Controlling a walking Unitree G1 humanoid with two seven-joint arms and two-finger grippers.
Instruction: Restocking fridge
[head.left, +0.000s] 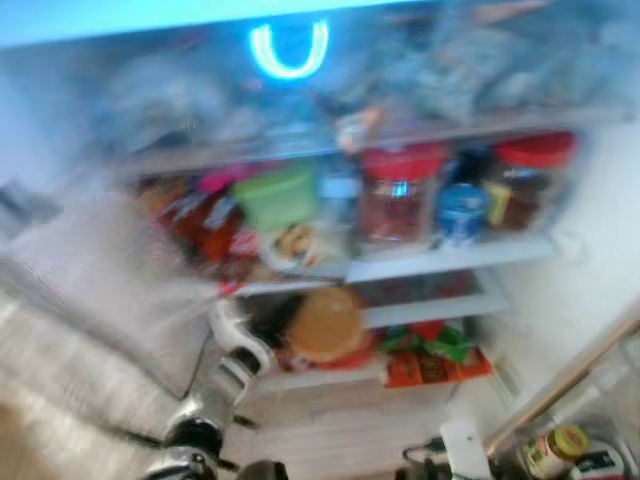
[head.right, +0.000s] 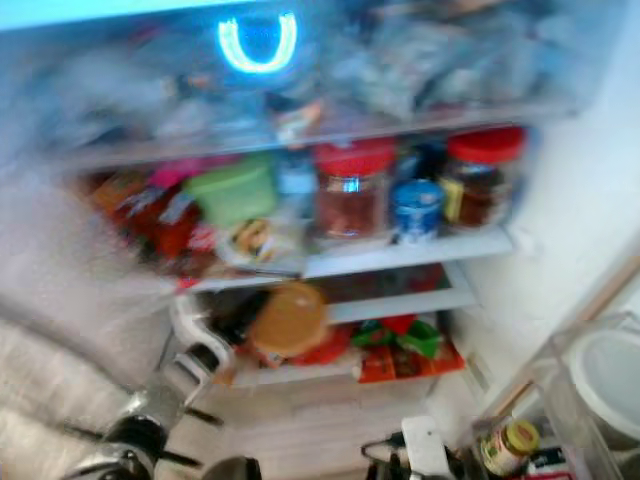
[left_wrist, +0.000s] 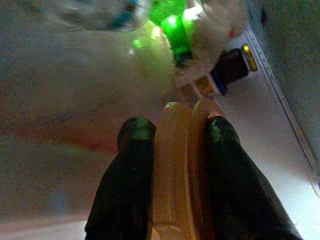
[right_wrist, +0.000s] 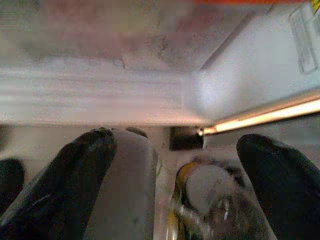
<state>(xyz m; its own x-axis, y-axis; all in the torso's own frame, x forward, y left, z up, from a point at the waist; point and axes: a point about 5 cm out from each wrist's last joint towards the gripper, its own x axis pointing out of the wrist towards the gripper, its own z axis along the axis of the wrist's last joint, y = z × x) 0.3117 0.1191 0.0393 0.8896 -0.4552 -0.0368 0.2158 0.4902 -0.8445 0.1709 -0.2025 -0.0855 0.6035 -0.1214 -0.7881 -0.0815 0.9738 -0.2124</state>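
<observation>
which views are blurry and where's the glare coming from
Both eye views are motion-blurred; the blue ring light glares at the fridge top. Left wrist view is dim, sharpest on the left gripper clamping a tan lid. Right wrist view is soft, with a bright strip.

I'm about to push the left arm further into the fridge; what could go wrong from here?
1. The left claw pinches the tan lid by its thin edge, so it could twist free.
2. The lower shelf looks crowded; the lid may knock the green packets.
3. The head views are blurred, so placement is hard to judge.
</observation>
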